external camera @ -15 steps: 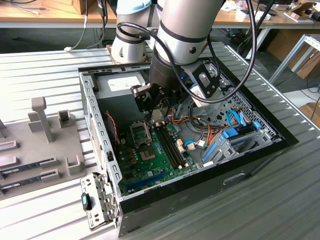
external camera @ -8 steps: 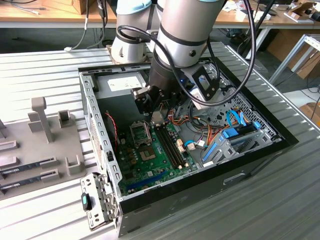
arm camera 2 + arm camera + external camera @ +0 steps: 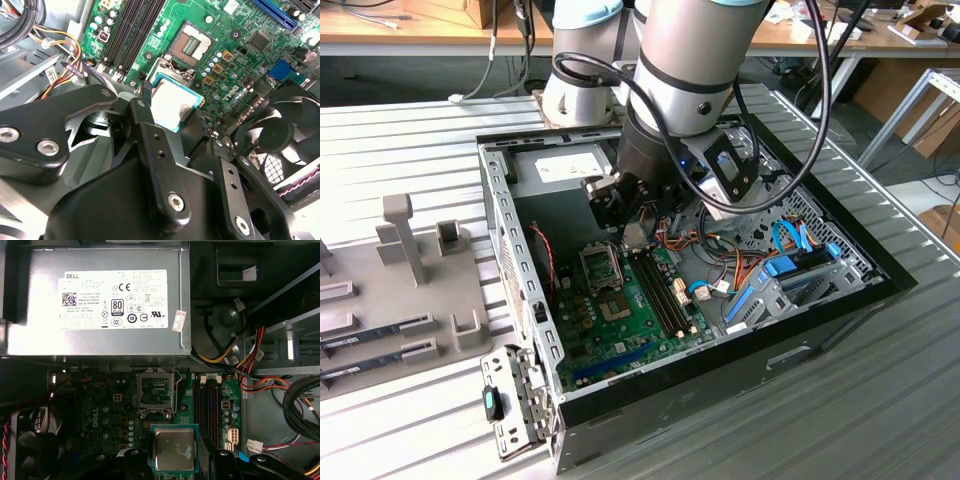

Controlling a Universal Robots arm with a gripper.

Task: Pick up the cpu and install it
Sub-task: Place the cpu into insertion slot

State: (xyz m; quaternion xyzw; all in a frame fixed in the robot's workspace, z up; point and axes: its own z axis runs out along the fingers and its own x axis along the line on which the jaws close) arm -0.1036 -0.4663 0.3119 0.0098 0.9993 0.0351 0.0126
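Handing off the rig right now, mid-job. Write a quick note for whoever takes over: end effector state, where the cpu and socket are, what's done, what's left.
End effector: shut on the cpu, with fingers on two opposite edges.
Cpu: held metal side up inside the computer case, above the motherboard, beside the socket rather than over it.
Socket: empty, contacts exposed.
Done: pickup.
Left: cpu not yet seated in the socket.

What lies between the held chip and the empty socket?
In the second wrist view, the raised metal load frame separates the cpu from the socket.
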